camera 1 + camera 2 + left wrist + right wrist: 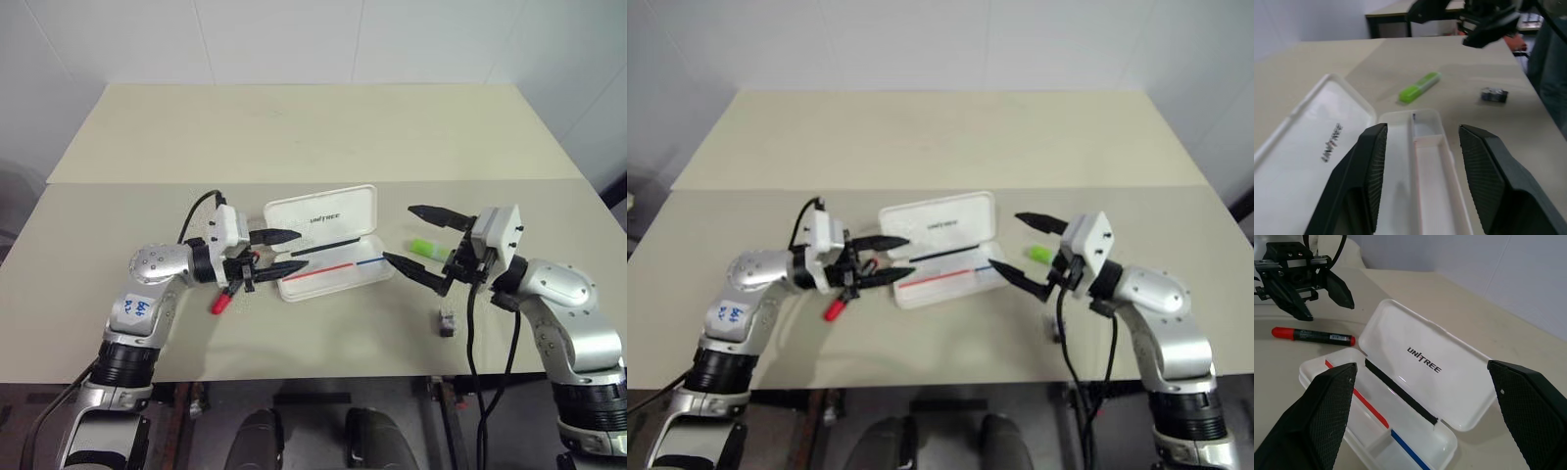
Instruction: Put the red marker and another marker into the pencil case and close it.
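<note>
Between our two empty, parted grippers, left (290, 252) and right (409, 237), the white hard-plastic hinged pencil case (328, 245) lies open, lid reading "UNITREE". The black red-capped marker (1312, 336) lies under our left gripper; the lime-green highlighter (1419, 87) lies behind our right.

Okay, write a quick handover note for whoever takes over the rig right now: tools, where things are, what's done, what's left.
Left tool: open, holding nothing, at the left end of the pencil case.
Right tool: wide open, empty, at the case's right end.
Case: lid open on the table, nothing inside.
Red marker: on the table left of the case, under the left tool.
Green highlighter: on the table right of the case.
Done: case opened.
Left: put both markers in, close the lid.
</note>
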Robot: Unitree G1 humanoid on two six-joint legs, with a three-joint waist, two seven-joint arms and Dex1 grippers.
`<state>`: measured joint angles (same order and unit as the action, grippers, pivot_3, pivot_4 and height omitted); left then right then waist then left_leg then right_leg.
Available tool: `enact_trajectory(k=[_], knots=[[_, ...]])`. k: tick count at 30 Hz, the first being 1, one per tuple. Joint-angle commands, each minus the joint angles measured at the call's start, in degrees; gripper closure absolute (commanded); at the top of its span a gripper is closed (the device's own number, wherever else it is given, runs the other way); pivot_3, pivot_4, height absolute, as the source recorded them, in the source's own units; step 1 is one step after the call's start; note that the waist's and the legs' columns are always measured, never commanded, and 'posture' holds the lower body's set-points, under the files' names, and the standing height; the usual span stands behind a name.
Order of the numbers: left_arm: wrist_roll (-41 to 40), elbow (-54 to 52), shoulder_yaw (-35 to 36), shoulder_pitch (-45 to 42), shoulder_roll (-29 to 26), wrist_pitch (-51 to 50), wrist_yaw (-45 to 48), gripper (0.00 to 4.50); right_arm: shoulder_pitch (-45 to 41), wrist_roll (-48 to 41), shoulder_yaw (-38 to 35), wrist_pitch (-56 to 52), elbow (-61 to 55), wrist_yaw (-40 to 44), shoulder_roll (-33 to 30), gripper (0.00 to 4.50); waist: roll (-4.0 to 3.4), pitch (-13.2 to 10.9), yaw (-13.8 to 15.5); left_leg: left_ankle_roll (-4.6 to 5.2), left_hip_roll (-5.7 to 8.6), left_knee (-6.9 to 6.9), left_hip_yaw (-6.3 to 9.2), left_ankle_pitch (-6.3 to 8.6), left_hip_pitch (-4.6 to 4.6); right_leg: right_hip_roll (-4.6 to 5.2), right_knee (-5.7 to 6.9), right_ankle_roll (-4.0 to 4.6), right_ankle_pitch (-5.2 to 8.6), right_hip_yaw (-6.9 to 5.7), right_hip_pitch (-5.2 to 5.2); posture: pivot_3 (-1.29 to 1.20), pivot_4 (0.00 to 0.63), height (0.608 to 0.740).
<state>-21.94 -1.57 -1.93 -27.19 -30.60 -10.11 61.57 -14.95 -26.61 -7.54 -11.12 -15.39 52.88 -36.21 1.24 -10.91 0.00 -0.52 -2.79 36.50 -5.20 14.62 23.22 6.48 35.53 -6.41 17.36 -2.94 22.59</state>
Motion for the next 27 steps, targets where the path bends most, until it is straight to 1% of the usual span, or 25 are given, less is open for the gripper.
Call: enact_trajectory(k=[1,4,6,8,11,15,17,22,27], knots=[[1.37,-2.42,-1.23,-0.63,-2.37,1.09,2.08,1.98,0.93,-2.56,-1.97,-2.08,-4.43,0.10,-1.76,0.00,0.00,0.00,-0.03,0.00,0.00,0.00,0.00,0.00,0.00,0.00,0.00,0.00,0.00,0.00,0.00,0.00,0.150,0.740],[3.78,-3.08,-3.58,-0.73,-3.58,0.56,2.28,1.98,2.88,-5.71,-4.29,-5.27,-6.61,1.88,-5.04,0.00,0.00,0.00,-0.04,0.01,0.00,0.00,0.00,0.01,0.00,0.01,0.00,0.00,0.00,0.01,0.00,0.00,0.150,0.740],[4.50,-5.17,-5.23,-0.05,-3.66,-2.27,1.11,1.98,5.54,-6.92,-6.40,-5.92,-7.14,3.81,-7.42,0.00,0.01,0.00,0.08,0.03,0.01,0.00,0.00,0.01,0.00,0.02,0.00,0.00,0.00,0.01,0.00,0.00,0.150,0.740],[4.84,-6.83,-6.19,0.61,-3.52,-4.42,0.06,1.98,7.23,-7.31,-7.43,-5.85,-7.52,4.25,-8.35,0.00,0.04,-0.01,0.26,0.04,0.01,0.00,0.03,0.02,0.02,0.02,-0.05,0.00,0.00,-0.01,-0.02,0.00,0.150,0.740],[5.00,-8.12,-6.63,1.09,-3.43,-5.76,-0.97,1.98,8.09,-7.58,-7.81,-5.84,-8.00,3.90,-8.52,0.00,0.07,-0.03,0.15,0.06,0.02,0.00,0.02,0.03,0.01,0.03,-0.03,0.00,0.00,0.00,-0.02,0.00,0.150,0.740],[8.27,-9.36,-10.98,1.72,-3.20,-8.53,-2.46,1.98,9.15,-7.20,-7.41,-5.22,-8.67,3.00,-7.25,0.00,0.07,-0.03,-0.03,0.05,0.01,0.00,0.03,0.03,-0.01,0.01,-0.01,0.00,0.00,0.01,-0.02,0.00,0.150,0.740],[9.47,-9.48,-12.17,2.06,-4.34,-9.73,-2.30,1.98,9.26,-7.12,-7.12,-5.19,-9.19,2.48,-6.75,0.00,0.07,-0.03,-0.03,0.05,0.01,0.00,0.03,0.02,-0.02,0.01,-0.01,0.00,0.00,0.01,-0.02,0.00,0.150,0.740],[11.55,-8.31,-12.73,1.76,-5.45,-9.99,-2.67,1.98,9.67,-7.01,-7.04,-5.22,-9.95,2.08,-6.24,0.00,0.07,-0.03,0.02,0.05,0.01,0.00,0.03,0.02,-0.01,0.01,-0.01,0.01,0.01,0.01,-0.01,0.00,0.150,0.740],[13.35,-5.98,-12.51,0.60,-4.91,-9.73,-3.63,1.98,10.47,-7.29,-7.25,-5.46,-11.20,1.47,-5.81,0.00,0.07,-0.03,0.23,0.05,0.02,0.01,0.05,0.02,0.00,0.03,-0.01,0.01,0.00,0.01,-0.01,0.00,0.150,0.740]])
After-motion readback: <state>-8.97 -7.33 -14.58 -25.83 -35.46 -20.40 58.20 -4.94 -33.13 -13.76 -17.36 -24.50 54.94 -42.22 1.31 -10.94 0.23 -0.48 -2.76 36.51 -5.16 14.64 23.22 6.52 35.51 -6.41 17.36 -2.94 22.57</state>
